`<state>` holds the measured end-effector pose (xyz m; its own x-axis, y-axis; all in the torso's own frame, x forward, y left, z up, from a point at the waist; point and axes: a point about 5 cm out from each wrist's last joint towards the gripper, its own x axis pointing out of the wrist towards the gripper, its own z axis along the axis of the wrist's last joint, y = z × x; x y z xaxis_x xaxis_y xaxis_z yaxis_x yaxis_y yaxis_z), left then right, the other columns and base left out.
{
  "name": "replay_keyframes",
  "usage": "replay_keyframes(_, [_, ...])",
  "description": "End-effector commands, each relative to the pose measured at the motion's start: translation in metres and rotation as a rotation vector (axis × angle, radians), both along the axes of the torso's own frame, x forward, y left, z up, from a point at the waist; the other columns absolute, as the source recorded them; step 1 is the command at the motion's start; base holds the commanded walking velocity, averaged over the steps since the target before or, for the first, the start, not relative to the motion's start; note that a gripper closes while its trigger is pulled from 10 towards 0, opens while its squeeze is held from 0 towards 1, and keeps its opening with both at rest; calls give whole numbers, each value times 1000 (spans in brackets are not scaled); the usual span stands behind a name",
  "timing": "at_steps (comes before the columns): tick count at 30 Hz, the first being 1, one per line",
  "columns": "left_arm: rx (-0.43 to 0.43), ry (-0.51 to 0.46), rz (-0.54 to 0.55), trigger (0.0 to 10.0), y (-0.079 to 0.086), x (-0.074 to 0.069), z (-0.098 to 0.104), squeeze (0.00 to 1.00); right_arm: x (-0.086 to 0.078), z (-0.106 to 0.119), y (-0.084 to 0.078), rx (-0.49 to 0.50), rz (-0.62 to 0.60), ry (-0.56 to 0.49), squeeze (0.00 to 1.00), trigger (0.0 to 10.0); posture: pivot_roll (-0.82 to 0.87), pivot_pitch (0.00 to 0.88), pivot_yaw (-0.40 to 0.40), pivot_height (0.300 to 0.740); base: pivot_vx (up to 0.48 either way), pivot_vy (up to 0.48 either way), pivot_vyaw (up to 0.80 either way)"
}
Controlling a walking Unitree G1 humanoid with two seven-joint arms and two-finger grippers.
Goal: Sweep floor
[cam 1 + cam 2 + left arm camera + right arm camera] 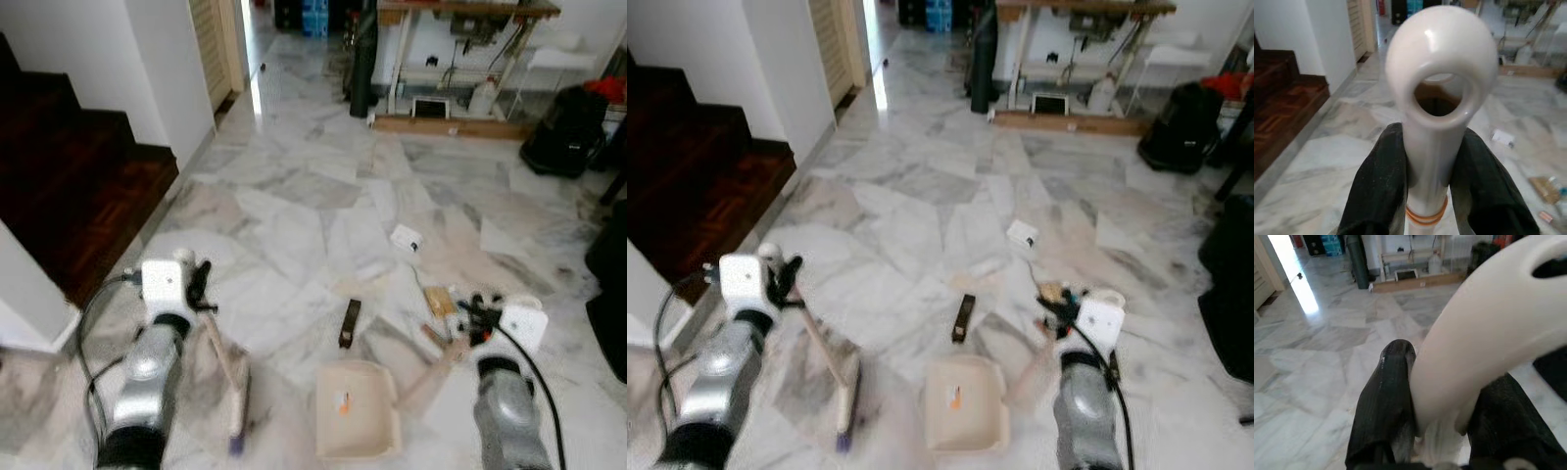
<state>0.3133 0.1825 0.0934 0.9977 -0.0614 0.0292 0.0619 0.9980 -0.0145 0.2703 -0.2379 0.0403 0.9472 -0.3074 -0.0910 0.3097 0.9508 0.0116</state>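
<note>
Left gripper (1425,176) clamped tight on the white broom handle (1437,98), black fingers (1378,186) pressing either side just under the hanging loop, orange band showing below. Out front in the head views, left gripper (201,284) up by the dark wooden stairs (78,186), handle slanting down to the brush head (238,406), resting on the marble floor (294,196) just left of the dustpan (356,411).

Right gripper (1442,396) closed around the cream dustpan handle (1484,338), fingers (1383,401) squeezing both flanks. From the head, right gripper (472,318) just right of the dustpan, pan sitting flat on the floor, mouth facing left toward the broom, small orange mark inside.

Litter scattered beyond the dustpan: dark slim rectangular object (350,322) just past its far edge; tan wrapper (440,300) further right, near the right gripper; white scrap of packaging (406,237) further out still, well apart from the pan. Cannot tell what the dark piece is.

Far beyond the dustpan, a table (460,20) with cluttered shelves against the back wall, dark cylinder (363,59) standing at its left, black bag (566,132) at its right. Bright doorway glare on the floor to the left of the cylinder.
</note>
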Motion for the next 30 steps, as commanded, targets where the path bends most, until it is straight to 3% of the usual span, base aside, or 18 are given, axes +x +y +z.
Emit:
replay_keyframes(1, [20,-66,19,10000,8,4,16,0,9,11,5,4,15,-52,0,10000,-90,29,-22,740,356,0,0])
replay_keyframes(30, [20,-80,33,10000,9,8,21,0,14,15,4,33,13,-80,0,10000,-80,57,-22,740,365,0,0])
